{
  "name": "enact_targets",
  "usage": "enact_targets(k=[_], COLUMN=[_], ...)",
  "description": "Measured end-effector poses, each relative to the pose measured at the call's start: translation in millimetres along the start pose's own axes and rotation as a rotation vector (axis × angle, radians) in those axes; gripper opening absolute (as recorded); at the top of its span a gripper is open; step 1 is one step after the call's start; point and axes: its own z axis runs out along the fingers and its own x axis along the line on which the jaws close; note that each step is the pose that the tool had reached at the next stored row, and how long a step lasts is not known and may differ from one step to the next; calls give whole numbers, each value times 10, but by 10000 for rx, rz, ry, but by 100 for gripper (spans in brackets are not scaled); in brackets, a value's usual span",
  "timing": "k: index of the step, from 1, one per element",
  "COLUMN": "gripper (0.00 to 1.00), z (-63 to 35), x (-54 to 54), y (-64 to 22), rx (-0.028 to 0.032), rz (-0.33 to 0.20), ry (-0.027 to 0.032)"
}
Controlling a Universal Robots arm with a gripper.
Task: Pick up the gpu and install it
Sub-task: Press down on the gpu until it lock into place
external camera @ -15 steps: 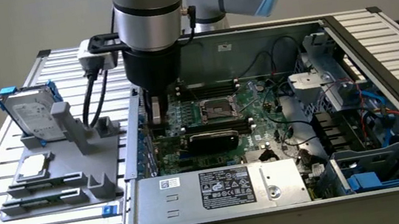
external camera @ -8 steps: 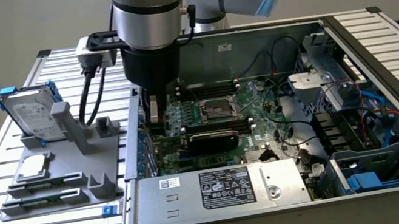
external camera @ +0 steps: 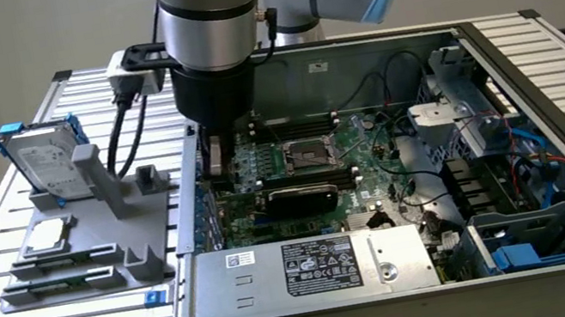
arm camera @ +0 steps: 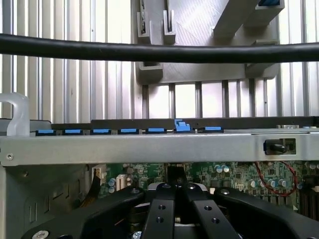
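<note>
Gpu (external camera: 303,199) seated on motherboard (external camera: 313,162), beside pincer (external camera: 216,160), pincer closed, holding nothing

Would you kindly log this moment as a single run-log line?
arm: inside open computer case | gripper: above motherboard, near case wall | gpu: lying on motherboard | grey fixture: hard drive, chip

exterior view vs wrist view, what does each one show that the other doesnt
Exterior view alone: the hard drive upright in its blue frame on the grey holder, the small chip, the power supply, the CPU socket and the gpu lying on the motherboard. Wrist view alone: a black cable crossing the picture and a row of blue clips along the case's edge. Both: the case wall, the green motherboard and the hand.
</note>
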Motion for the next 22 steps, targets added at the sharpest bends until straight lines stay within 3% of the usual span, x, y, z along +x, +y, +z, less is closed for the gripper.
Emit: enact_targets(k=[6, 22], gripper=[11, 11], z=[1, -7], x=[1, -20], y=[6, 8], rx=[-38, -68], rz=[250, 262], ry=[-33, -37])
